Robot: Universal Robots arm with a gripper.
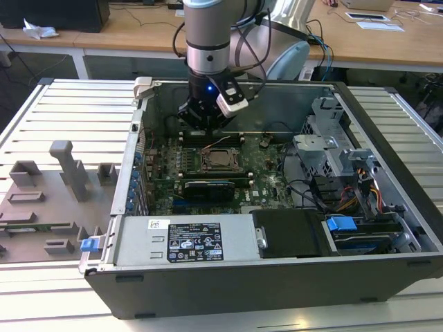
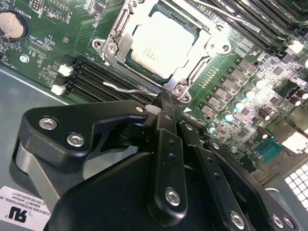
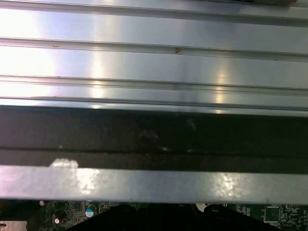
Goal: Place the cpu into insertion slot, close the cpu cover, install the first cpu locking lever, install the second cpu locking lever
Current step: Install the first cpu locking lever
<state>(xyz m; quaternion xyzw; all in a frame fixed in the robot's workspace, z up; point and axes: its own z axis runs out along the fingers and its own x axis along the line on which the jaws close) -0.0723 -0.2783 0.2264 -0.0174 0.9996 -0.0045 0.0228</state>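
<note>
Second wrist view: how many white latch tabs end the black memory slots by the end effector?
2: one white latch tab nearer the coin cell, the other nearer the end effector. More may be hidden.

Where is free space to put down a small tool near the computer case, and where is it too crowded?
Bare slatted table lies on the exterior view's left, beside the computer case and behind the grey fixtures. A narrower strip lies on the right. Inside it is crowded: the gripper hangs over the cpu, with cables beside it.
</note>
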